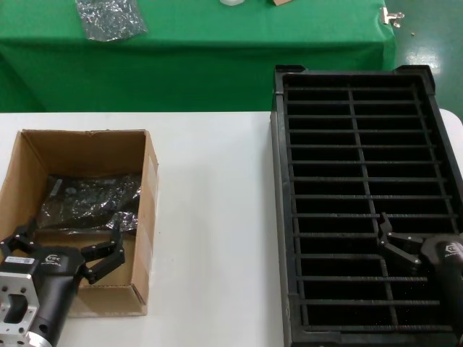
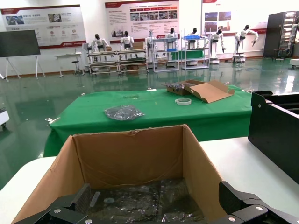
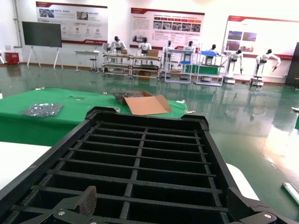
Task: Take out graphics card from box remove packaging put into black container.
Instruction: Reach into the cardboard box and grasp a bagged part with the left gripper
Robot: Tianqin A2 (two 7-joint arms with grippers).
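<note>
The brown box (image 1: pixel 148 210) stands open on the left of the white table. The grey shiny packaging (image 1: pixel 90 201) lies on its floor. The graphics card does not show apart from the bag. My left gripper (image 1: pixel 70 237) is open over the box's near end, just above the bag; the left wrist view shows the box (image 2: pixel 131 154) and the bag (image 2: pixel 140 198) between its fingers (image 2: pixel 84 196). The black container (image 1: pixel 278 217) stands on the right. My right gripper (image 1: pixel 396 242) hovers open and empty over its near slots, and the tray (image 3: pixel 140 154) also fills the right wrist view.
Behind the white table (image 1: pixel 217 217) is a green-clothed table (image 1: pixel 217 43) with a smaller silvery bag (image 1: pixel 110 18) on it. The left wrist view also shows an open carton (image 2: pixel 205 89) and a tape roll (image 2: pixel 185 101) there.
</note>
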